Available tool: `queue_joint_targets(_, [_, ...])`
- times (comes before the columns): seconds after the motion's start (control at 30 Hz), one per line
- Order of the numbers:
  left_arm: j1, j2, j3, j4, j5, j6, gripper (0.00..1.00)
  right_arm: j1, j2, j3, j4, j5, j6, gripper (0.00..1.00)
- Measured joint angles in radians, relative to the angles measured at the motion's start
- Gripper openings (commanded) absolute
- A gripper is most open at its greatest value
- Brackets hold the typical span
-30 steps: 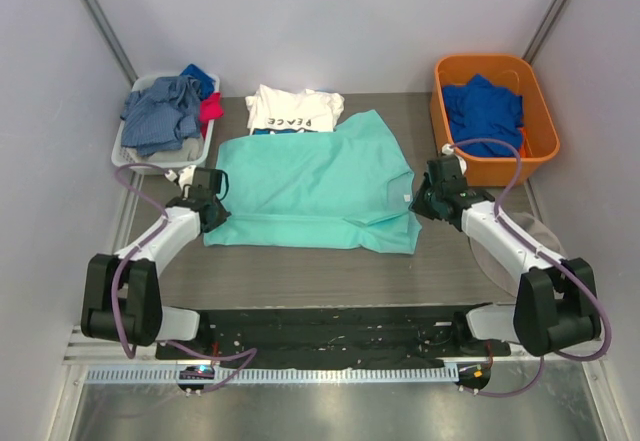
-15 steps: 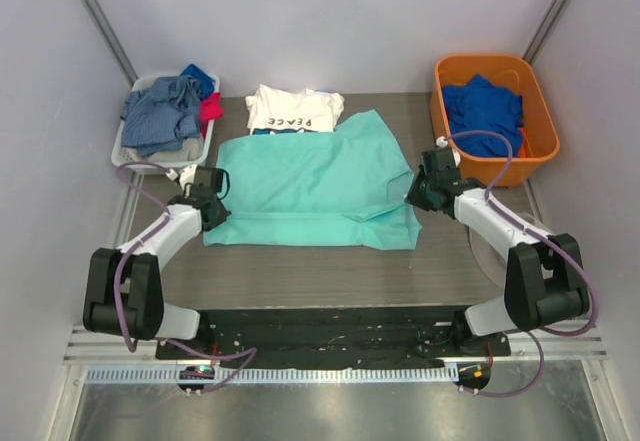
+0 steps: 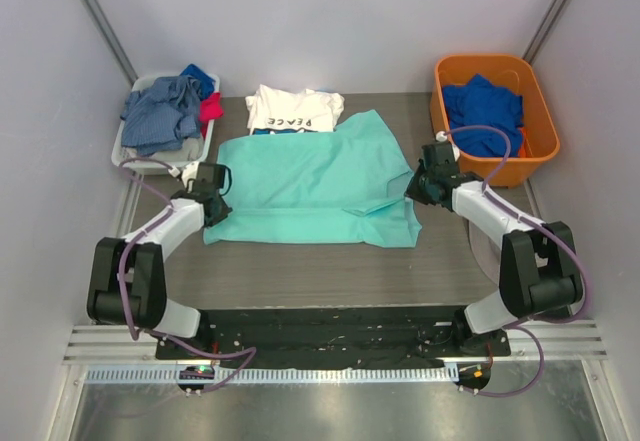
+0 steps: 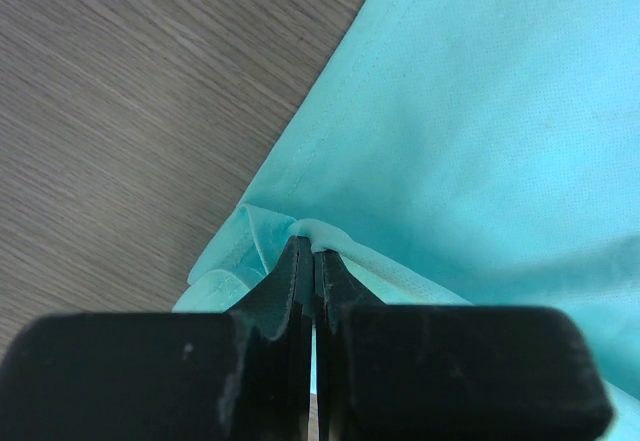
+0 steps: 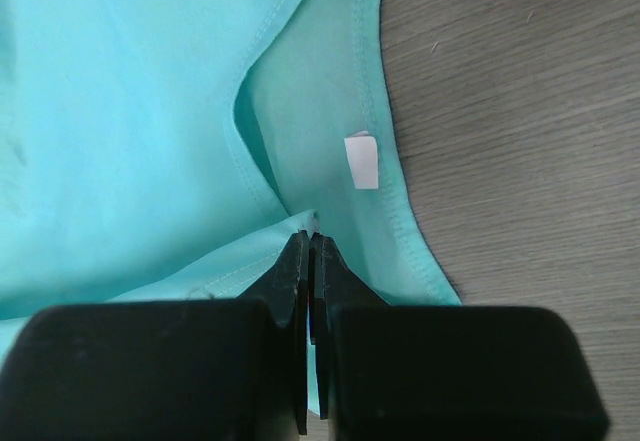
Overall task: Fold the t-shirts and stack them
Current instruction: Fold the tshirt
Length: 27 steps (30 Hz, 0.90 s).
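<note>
Pinching the mint-teal t-shirt (image 3: 315, 186) from both sides, the two tools are each clamped on a small ridge of its cloth. The left tool (image 4: 305, 253) has its black, wedge-shaped fingers pressed together over a raised fold at the stitched hem on the shirt's left edge, where the fabric puckers into a little peak. The right tool (image 5: 310, 239) grips the same way on a bunched crease at the neckline, just beside a small white rectangular label (image 5: 362, 161) sewn inside the collar.

The shirt is a smooth, matte knit, spread mostly flat in the middle of the dark wood-grain desk (image 3: 300, 271), with a soft diagonal fold lying across its near right part.

A folded white t-shirt (image 3: 293, 111), printed "PEACE" in dark letters, lies at the far side, its near edge touching the mint shirt.

At the far right stands an orange plastic tub (image 3: 540, 101) holding a crumpled royal blue garment (image 3: 485, 111). At the far left a pale tray (image 3: 118, 146) holds rumpled grey-blue denim-like clothes (image 3: 160, 111).
</note>
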Motion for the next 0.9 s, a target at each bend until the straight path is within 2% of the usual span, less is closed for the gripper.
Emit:
queue_joint_targets(0.1, [0.0, 0.012, 0.01, 0.002, -0.002, 0.0, 0.0, -0.003, 0.005, 0.011, 0.003, 0.0, 0.0, 0.01])
queue_joint_targets(0.13, [0.0, 0.018, 0.016, 0.002, -0.002, 0.0, 0.02, -0.005, 0.008, 0.016, 0.005, 0.0, 0.0, 0.02])
queue_joint_targets(0.17, [0.0, 0.023, 0.022, 0.003, -0.003, 0.0, 0.08, -0.005, 0.011, 0.02, 0.008, 0.0, 0.0, 0.04])
queue_joint_targets(0.2, [0.0, 0.029, 0.028, 0.003, -0.003, 0.001, 0.21, -0.006, 0.014, 0.023, 0.01, 0.0, 0.0, 0.14])
queue_joint_targets(0.23, [0.0, 0.035, 0.037, 0.003, -0.004, 0.002, 0.5, -0.007, 0.016, 0.026, 0.01, 0.0, 0.0, 0.25])
queue_joint_targets(0.27, [0.0, 0.044, 0.048, 0.002, -0.008, 0.004, 0.61, -0.009, 0.018, 0.028, 0.011, 0.0, 0.002, 0.44])
queue_joint_targets(0.3, [0.0, 0.053, 0.061, -0.003, -0.016, 0.008, 0.69, -0.012, 0.019, 0.029, 0.012, 0.001, 0.001, 0.49])
queue_joint_targets(0.33, [0.0, 0.063, 0.078, -0.016, -0.029, 0.005, 0.83, -0.017, 0.019, 0.031, 0.013, 0.004, 0.002, 0.54])
queue_joint_targets(0.37, [0.0, 0.071, 0.097, -0.029, -0.044, 0.004, 0.87, -0.023, 0.019, 0.032, 0.015, 0.01, 0.0, 0.59])
queue_joint_targets(0.47, [0.0, 0.08, 0.179, -0.075, -0.097, 0.0, 0.94, -0.041, 0.018, 0.04, 0.021, 0.027, 0.001, 0.63])
queue_joint_targets(0.63, [0.0, 0.056, 0.302, -0.107, -0.167, 0.001, 0.96, -0.061, -0.029, 0.049, 0.025, 0.051, 0.0, 0.64])
queue_joint_targets(0.77, [0.0, -0.035, 0.275, -0.126, -0.181, -0.002, 0.97, -0.062, -0.117, 0.048, 0.016, 0.05, -0.004, 0.65])
queue_joint_targets(0.9, [0.0, -0.17, 0.141, -0.129, -0.175, -0.024, 0.98, -0.062, -0.2, 0.019, -0.004, 0.023, -0.01, 0.65])
